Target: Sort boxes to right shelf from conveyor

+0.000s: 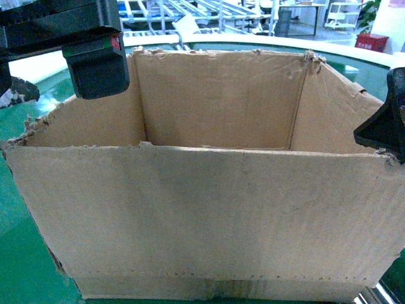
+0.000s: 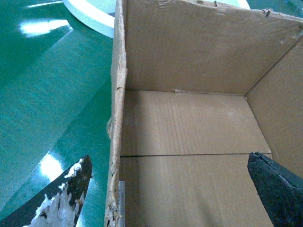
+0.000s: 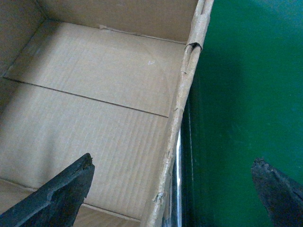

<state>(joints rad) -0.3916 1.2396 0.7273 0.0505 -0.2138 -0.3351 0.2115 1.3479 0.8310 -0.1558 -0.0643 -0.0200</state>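
A large brown cardboard box with ragged top edges stands empty on the green conveyor. My left gripper is open and straddles the box's left wall. One finger is outside over the belt and the other finger is inside. My right gripper is open too, astride the right wall, with one finger inside the box and the other finger over the belt. Neither gripper's pads touch the cardboard. The right shelf is out of view.
The conveyor's curved white rim runs behind the box. Metal racks and a red crate stand far back. A thin shiny strip shows just below the box's right wall.
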